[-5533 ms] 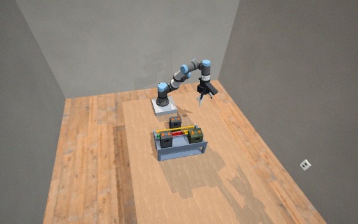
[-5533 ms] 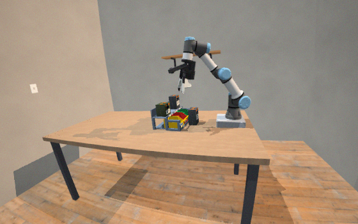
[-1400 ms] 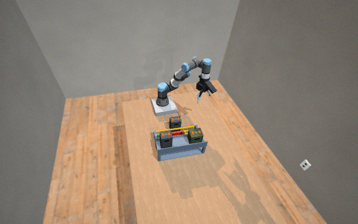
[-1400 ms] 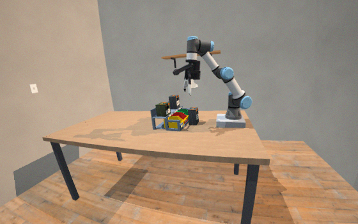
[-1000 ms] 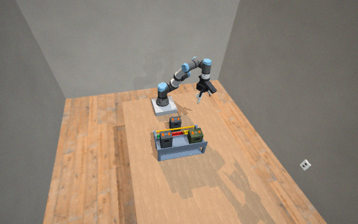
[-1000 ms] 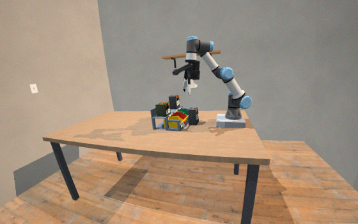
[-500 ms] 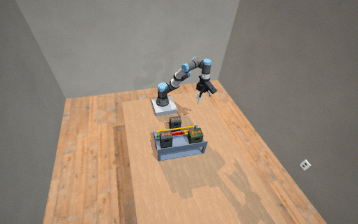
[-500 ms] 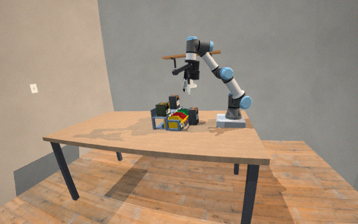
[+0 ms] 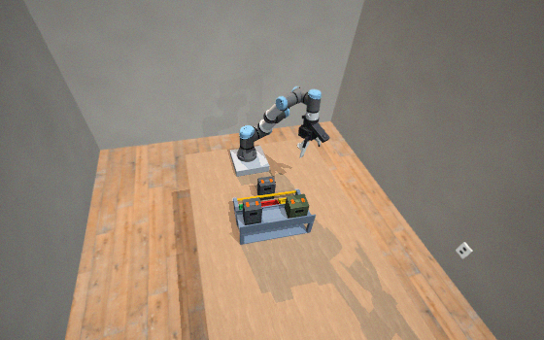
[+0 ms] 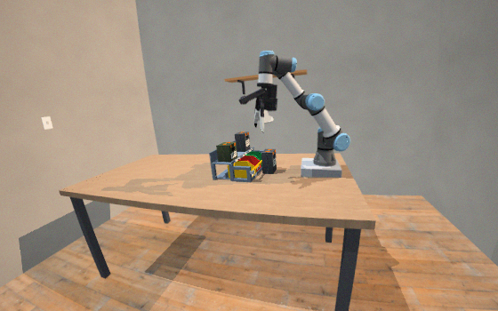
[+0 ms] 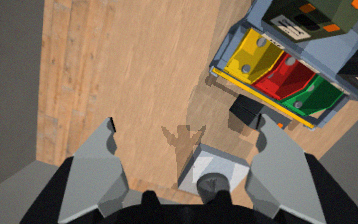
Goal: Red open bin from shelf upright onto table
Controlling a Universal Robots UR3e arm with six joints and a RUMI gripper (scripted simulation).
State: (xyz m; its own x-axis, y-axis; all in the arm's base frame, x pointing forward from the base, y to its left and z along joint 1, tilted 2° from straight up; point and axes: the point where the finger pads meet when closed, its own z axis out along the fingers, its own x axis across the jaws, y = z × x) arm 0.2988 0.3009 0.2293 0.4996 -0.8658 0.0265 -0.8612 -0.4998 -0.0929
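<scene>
The red open bin (image 11: pixel 285 77) sits on the lower level of a blue-grey shelf (image 9: pixel 273 219), between a yellow bin (image 11: pixel 252 56) and a green bin (image 11: pixel 316 95); small grey parts lie in it. It also shows as a red strip in the top view (image 9: pixel 270 202) and in the exterior view (image 10: pixel 250 160). My gripper (image 11: pixel 184 116) is open and empty, high above the table and pointing down, well away from the shelf. It shows in the top view (image 9: pixel 305 146) and in the exterior view (image 10: pixel 260 121).
A green case (image 9: pixel 297 205) and a dark case (image 9: pixel 252 212) stand on top of the shelf. Another dark case (image 9: pixel 266 186) stands on the table between the shelf and the arm's base (image 9: pixel 249 160). A yellow rail (image 11: pixel 260 96) runs along the bins' front.
</scene>
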